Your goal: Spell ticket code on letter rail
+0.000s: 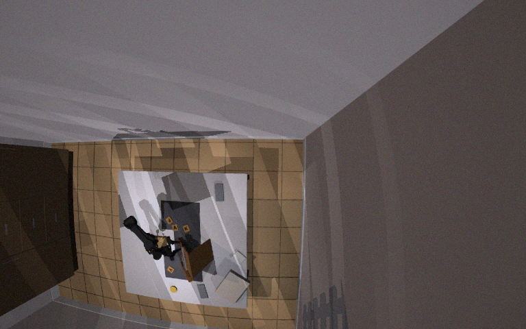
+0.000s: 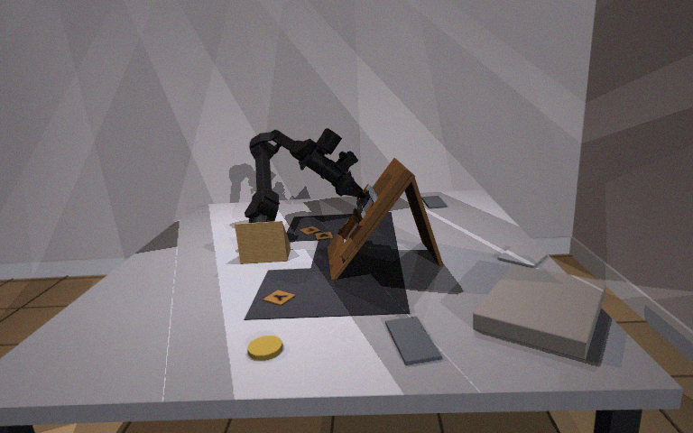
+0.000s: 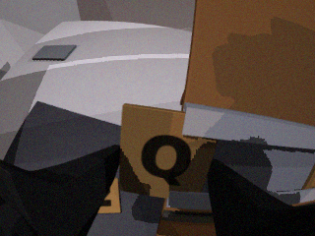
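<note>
My gripper (image 1: 179, 247) (image 2: 364, 195) (image 3: 165, 159) is shut on the Q tile (image 3: 148, 123), upright to the wrist view, at the open left end of the rail (image 3: 246, 128). The tile's right edge is behind the rail's grey upper lip; its left part is outside. The rail is on the leaning wooden board (image 1: 201, 258) (image 2: 378, 204) (image 3: 256, 64). The K tile (image 1: 185, 228) (image 3: 114, 194), an A-like tile (image 1: 174, 227) and another tile (image 1: 168, 220) lie on the dark mat (image 1: 190, 211) (image 2: 306, 285). The Y tile (image 1: 170, 269) (image 2: 279, 297) lies nearer the exterior camera. No ticket print is readable.
A tan block (image 1: 161, 242) (image 2: 261, 242) stands beside the arm's base. A yellow disc (image 1: 173, 288) (image 2: 264, 347), a grey slab (image 1: 202, 290) (image 2: 412, 340) and a beige box (image 1: 232, 286) (image 2: 536, 311) lie near the board. Another grey slab (image 1: 219, 192) (image 2: 434, 201) (image 3: 54, 52) lies farther off.
</note>
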Available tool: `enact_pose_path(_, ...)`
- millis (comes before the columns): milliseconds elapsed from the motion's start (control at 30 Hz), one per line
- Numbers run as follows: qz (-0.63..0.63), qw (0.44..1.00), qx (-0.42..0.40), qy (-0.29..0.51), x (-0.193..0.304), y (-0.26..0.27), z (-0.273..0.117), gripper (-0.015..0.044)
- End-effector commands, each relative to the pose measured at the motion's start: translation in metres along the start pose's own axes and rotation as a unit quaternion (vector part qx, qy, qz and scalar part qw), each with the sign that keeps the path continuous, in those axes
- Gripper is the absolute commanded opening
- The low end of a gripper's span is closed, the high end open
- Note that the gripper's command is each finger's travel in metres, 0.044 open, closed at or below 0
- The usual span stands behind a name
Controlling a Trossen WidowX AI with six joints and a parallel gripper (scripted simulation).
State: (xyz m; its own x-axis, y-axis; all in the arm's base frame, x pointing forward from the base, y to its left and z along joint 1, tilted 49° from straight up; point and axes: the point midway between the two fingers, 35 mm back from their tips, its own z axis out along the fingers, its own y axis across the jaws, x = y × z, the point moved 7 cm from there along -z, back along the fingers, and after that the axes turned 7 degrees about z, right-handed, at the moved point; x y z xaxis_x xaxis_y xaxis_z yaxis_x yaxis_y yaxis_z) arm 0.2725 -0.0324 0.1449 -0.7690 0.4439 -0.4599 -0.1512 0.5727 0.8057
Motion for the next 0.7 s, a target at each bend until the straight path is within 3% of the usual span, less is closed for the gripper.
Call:
enact_pose_path(0,-0.003,1.0,-0.003,0.001,-0.0003,-0.0017,0.0003,0.0)
enact_pose_path(667,-0.003,1.0,-0.003,0.001,-0.0015,-0.0117,0.0003,0.0)
